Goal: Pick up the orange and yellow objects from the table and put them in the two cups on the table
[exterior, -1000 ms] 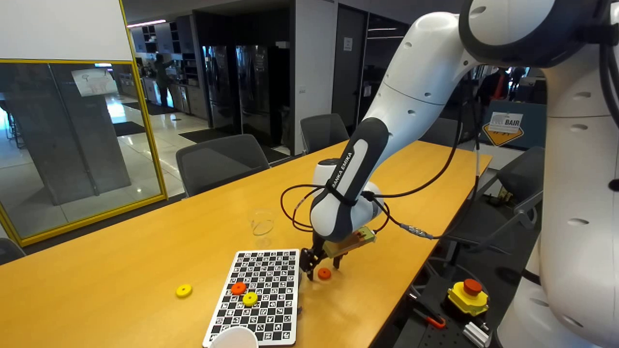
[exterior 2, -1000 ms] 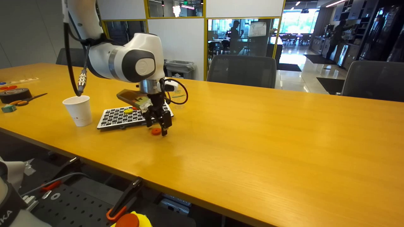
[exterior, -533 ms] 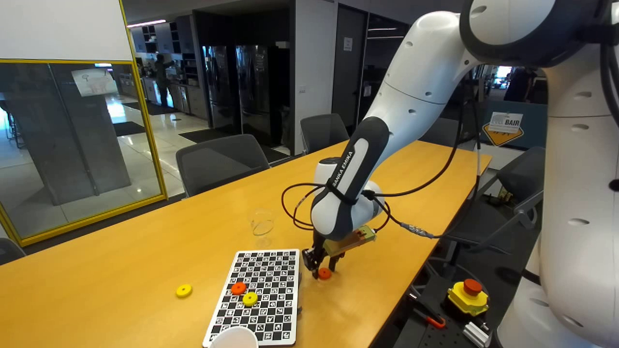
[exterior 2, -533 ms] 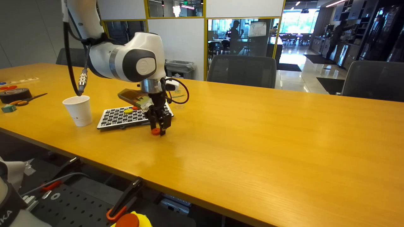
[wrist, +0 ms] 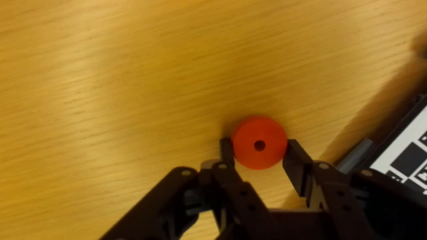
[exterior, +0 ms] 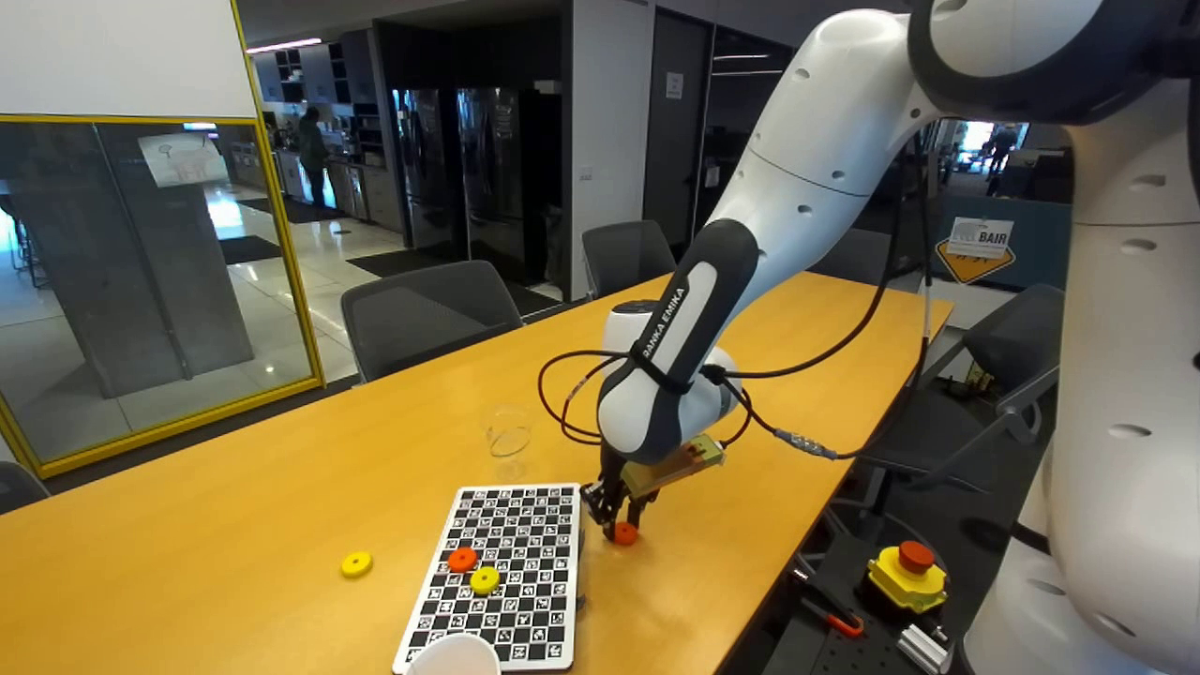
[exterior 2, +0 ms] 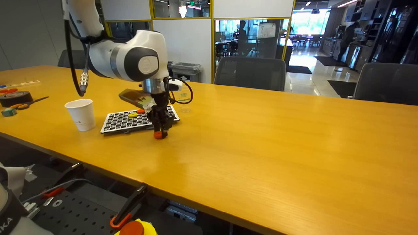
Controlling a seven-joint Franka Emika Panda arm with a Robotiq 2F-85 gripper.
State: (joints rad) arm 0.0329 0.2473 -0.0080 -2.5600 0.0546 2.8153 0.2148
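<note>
In the wrist view my gripper (wrist: 257,146) is shut on an orange disc (wrist: 259,142), a fingertip against each side of it. That disc is at or just above the table (exterior: 234,600); I cannot tell if it touches. Another orange disc (exterior: 462,560) and a yellow disc (exterior: 485,580) lie on the checkered mat. A second yellow disc (exterior: 356,564) rests on bare wood left of the mat. The clear tumbler (exterior: 509,439) stands beyond the mat's far end. Near the mat's close end is the white cup (exterior 2: 80,114), upright, cut by the frame in an exterior view (exterior: 457,656).
The checkered mat (exterior: 525,525) lies right beside my gripper, its edge showing in the wrist view (wrist: 400,160). A tape roll (exterior 2: 16,98), scissors (exterior 2: 24,106) and a green block (exterior 2: 9,112) lie past the white cup. A yellow box with a red button (exterior: 907,577) sits off the table.
My fingers have come together around the orange disc, which stood between them before. Gripper and disc have shifted slightly toward the mat, at about the same height.
</note>
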